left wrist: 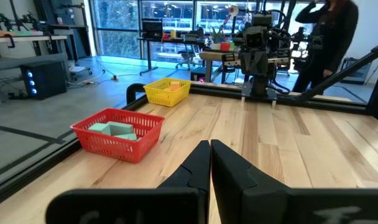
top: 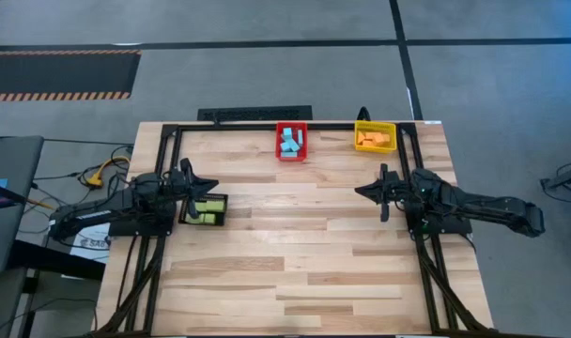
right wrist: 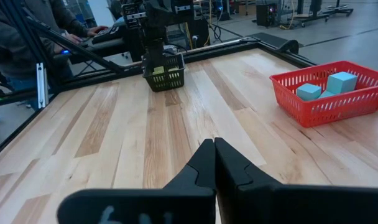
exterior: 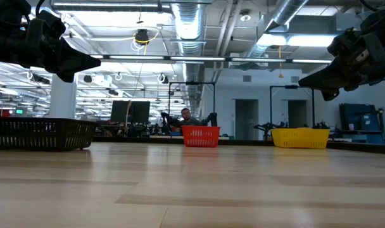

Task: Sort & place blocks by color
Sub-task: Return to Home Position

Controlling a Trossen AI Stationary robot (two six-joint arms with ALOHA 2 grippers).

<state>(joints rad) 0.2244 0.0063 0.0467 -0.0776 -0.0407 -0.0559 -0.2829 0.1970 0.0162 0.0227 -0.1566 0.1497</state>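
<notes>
Light blue blocks (top: 290, 143) lie in the red bin (top: 279, 155) at the table's far edge. Beside it, orange blocks (top: 372, 139) lie in the yellow bin (top: 358, 125). Green blocks (top: 207, 210) lie in the black bin (top: 223, 198) at the left. My left gripper (top: 215, 183) hangs shut above the table just beyond the black bin, holding nothing. My right gripper (top: 359, 191) hangs shut above the table at the right, pointing toward the left, with nothing in it. The right wrist view shows the blue blocks (right wrist: 342, 82) inside the red bin (right wrist: 313, 111).
A black frame rail (top: 257, 124) runs along the far edge and down both sides of the wooden table (top: 295, 253). One person (left wrist: 329, 37) stands behind the right arm; another (right wrist: 21, 37) stands near the left arm. Bare wood spans the middle and near part.
</notes>
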